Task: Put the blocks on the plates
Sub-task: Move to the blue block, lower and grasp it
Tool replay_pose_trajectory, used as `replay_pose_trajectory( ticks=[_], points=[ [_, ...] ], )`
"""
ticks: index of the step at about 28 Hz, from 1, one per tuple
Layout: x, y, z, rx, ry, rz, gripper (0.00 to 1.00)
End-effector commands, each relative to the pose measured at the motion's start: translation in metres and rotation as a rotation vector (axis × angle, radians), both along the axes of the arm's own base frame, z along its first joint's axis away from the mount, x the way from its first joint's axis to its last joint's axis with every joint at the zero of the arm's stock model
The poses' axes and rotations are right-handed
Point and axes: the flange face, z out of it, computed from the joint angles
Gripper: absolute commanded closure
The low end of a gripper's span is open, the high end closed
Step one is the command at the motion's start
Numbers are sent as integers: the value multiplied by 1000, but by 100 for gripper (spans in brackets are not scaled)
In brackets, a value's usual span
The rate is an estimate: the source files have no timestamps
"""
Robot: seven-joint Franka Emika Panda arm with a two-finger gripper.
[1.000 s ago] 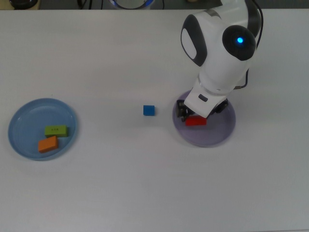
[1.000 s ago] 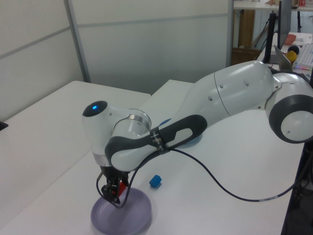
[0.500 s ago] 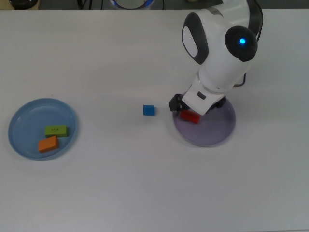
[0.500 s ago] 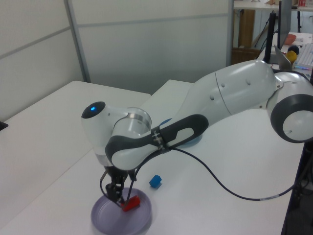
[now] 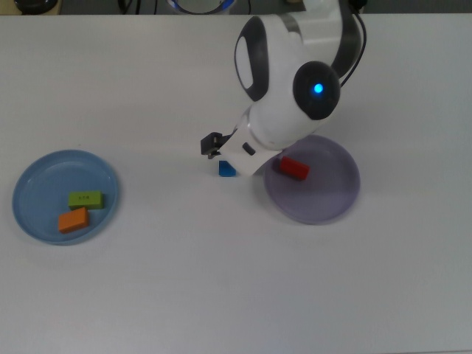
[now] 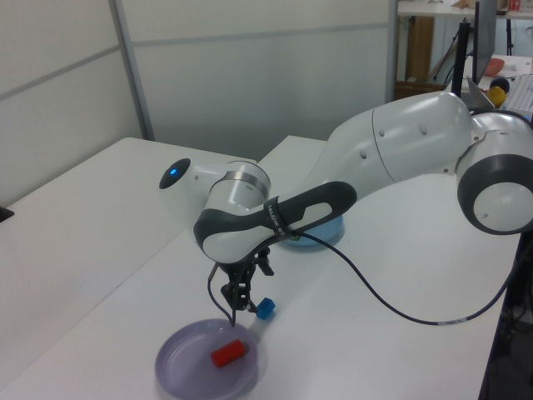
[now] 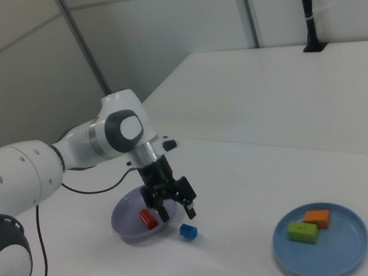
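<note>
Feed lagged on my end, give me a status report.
End effector open, empty, above blue cube. Red block on purple plate; green and orange blocks on blue plate. Cube on table, nothing blocking it.

White table (image 5: pixel 221 280): blue plate (image 5: pixel 29 177), lavender plate (image 5: pixel 324 203), blue cube (image 5: pixel 226 169).

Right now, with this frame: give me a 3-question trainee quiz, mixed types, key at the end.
1. True or false: the red block lies on the purple plate.
2. Which block is on no plate? A green B orange C blue D red
3. Fill in: the blue plate holds ___ blocks.

Key
1. True; it lies flat there, free of the gripper.
2. C; the blue cube sits on the table beside the purple plate.
3. Two: the green block and the orange block.
</note>
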Motion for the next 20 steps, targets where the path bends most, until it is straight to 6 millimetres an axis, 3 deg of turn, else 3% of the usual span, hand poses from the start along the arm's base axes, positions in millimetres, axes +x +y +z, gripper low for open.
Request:
replay_pose_trajectory(
  ticks=[1,10,12,14,15,16,20],
  points=[
    [0,-7,-13,-29,21,23,0],
    [3,-13,-38,-34,18,22,1],
    [5,-12,-40,-32,5,27,26],
    [7,-13,-38,-28,-7,26,58],
    [7,-12,-38,-27,-9,23,90],
    [7,-12,-38,-24,-8,24,100],
    [8,-10,-35,-16,-15,20,100]
  ],
)
